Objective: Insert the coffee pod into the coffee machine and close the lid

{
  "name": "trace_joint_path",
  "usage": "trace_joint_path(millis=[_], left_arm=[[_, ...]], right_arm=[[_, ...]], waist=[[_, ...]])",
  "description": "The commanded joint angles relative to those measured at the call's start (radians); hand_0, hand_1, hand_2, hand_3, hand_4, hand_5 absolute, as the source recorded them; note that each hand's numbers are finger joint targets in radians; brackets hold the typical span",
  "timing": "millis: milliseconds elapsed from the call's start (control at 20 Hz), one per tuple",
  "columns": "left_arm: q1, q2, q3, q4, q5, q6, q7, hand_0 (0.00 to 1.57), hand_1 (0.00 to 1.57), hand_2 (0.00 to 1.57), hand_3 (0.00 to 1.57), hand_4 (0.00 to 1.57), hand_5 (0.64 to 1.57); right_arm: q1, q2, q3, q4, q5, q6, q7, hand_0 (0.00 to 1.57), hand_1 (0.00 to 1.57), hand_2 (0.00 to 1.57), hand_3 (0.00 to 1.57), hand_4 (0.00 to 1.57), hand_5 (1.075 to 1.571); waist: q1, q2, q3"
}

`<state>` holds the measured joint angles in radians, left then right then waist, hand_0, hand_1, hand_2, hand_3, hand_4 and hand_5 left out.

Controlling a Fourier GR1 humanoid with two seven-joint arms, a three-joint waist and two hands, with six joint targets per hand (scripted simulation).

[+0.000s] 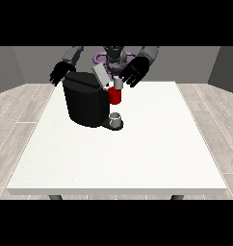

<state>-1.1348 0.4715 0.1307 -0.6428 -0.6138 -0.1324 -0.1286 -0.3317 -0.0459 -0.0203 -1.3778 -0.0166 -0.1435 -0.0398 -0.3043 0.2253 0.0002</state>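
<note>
Up on the white table (137, 158) stood a black coffee machine (87, 103) with its grey lid (101, 75) tipped up. A small grey pod (118, 84) was just above the red part (115, 96), at the fingertips of the hand at the view's right (134, 72). I could not tell if that hand held the pod. A little grey cup (116, 118) sat on the machine's base. The hand at the view's left (60, 73) hung behind the machine, fingers spread, holding nothing.

Black coffee machine (87, 103) upright left of counter's centre, grey lid (101, 75) tilted open; small grey coffee pod (118, 84) just above red brew head (115, 96).
</note>
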Motion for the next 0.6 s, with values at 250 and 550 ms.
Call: trace_joint_path(millis=[250,550], left_arm=[[-0.011,0.003,0.003,0.037,-0.016,-0.005,-0.007,1.32,1.32,1.33,1.23,0.51,1.571],[-0.009,-0.069,-0.033,0.0,-0.037,0.016,0.004,1.18,1.18,1.25,1.18,0.5,1.571]], right_arm=[[0.0,0.005,0.002,-0.049,0.01,-0.028,0.047,0.0,0.0,0.0,0.0,0.51,1.571],[-0.009,-0.027,-0.056,0.017,-0.037,0.017,-0.018,0.0,0.0,0.0,0.0,0.51,1.571]], waist=[[-0.012,0.016,-0.0002],[0.027,0.022,0.0002]])
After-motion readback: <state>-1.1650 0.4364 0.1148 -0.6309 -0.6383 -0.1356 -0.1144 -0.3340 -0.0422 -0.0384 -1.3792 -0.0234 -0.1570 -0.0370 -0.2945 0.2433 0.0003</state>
